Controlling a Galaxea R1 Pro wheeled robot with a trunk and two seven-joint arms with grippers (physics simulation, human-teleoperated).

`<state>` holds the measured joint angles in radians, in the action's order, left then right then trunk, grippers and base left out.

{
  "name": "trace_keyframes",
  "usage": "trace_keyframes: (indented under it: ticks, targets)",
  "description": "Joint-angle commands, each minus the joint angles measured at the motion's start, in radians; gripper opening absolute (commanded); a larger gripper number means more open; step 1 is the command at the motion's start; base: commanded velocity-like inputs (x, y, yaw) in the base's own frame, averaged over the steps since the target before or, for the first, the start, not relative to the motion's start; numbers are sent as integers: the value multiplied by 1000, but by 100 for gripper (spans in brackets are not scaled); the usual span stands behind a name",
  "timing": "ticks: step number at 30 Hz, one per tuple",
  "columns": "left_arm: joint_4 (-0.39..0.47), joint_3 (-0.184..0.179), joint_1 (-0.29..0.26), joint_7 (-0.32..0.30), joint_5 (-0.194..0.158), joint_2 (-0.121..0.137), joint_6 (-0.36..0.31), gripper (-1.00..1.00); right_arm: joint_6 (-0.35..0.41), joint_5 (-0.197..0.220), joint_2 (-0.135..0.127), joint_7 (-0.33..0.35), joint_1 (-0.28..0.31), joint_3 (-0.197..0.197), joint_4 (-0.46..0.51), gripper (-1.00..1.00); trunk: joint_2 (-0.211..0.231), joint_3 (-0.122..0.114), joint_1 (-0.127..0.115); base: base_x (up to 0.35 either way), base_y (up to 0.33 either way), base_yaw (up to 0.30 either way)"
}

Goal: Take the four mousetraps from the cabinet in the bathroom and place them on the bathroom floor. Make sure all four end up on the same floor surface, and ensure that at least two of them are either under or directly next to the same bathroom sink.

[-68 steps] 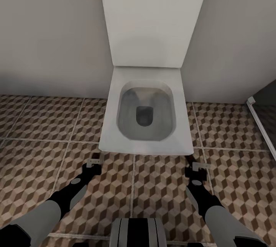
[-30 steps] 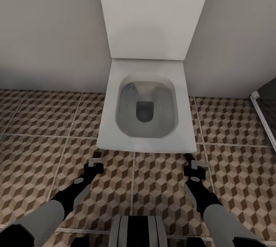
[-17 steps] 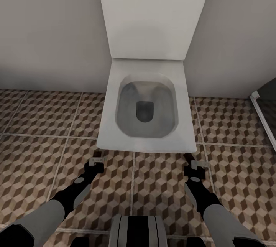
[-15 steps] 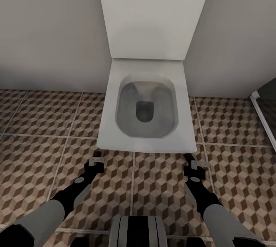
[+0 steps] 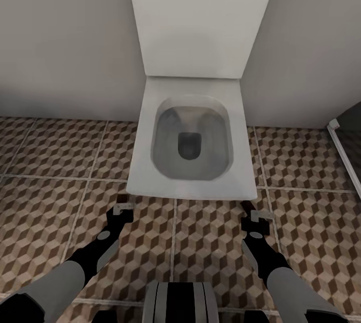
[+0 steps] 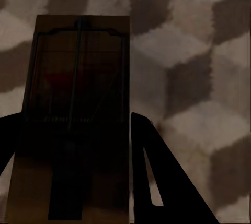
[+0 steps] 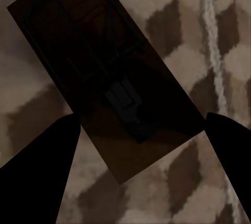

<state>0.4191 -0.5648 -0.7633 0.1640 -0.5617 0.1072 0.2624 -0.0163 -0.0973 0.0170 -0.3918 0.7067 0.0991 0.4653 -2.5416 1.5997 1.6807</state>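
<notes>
Two mousetraps show, both low over the cube-patterned bathroom floor [image 5: 50,162] just in front of a toilet. One mousetrap [image 6: 78,104], a tan board with dark wire and a red mark, sits between the fingers of my left gripper [image 6: 73,117], whose fingers press its long edges. In the head view this left gripper [image 5: 124,208] hangs near the toilet's front left corner. The other mousetrap [image 7: 104,78] is held slanted between the wide-spread fingers of my right gripper [image 7: 141,117]. That right gripper [image 5: 257,216] is by the toilet's front right corner. The cabinet and sink are out of view.
A white wall-hung toilet [image 5: 188,142] with its lid up stands straight ahead against the pale wall [image 5: 65,37]. A dark glass panel with a white frame [image 5: 343,152] borders the floor at the right. Open tiles stretch to either side of the toilet.
The view closed in slightly on the toilet early on, then held still. My left gripper has just edged a little to the left with its mousetrap. The right gripper has stayed put.
</notes>
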Motion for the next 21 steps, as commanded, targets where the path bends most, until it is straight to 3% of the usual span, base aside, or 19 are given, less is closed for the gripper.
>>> trace_keyframes:
  ticks: [1,9,21]
  targets:
    - [5,-9,-1,6,-2,3,-9,-100,-2,-10,2,1,0,8,0,-100,0,1,0,0,0,0]
    - [46,-8,-1,-90,8,20,-40,-100,-2,-18,6,2,0,3,7,-100,0,1,0,0,0,0]
    - [61,-6,-1,-109,8,38,-51,-100,-44,-15,7,-11,0,7,66,-100,0,1,0,0,0,0]
